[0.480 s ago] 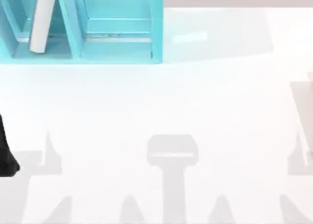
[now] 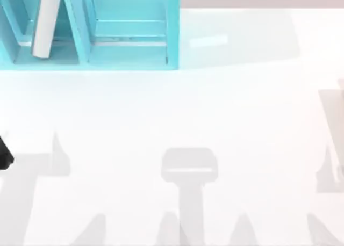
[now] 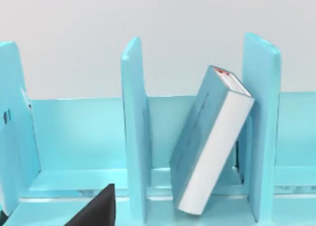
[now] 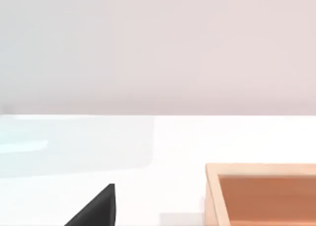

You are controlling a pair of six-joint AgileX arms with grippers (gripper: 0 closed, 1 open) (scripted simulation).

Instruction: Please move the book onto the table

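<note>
One book [image 3: 212, 142] tilted in shelf [image 2: 173, 36], one table [image 2: 215, 111], jaws' state unclear

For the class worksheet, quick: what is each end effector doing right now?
Left end effector: cannot be told; it faces the book, which leans in the shelf.
Right end effector: cannot be told.

The light was bright and even. My table [image 2: 242, 111] shone glossy white, with a pale blue glare beside the shelf [image 2: 173, 31] near the tabletop's far edge. Soft grey shadows of my arms lay along its near edge. Everything looked a little soft.
</note>
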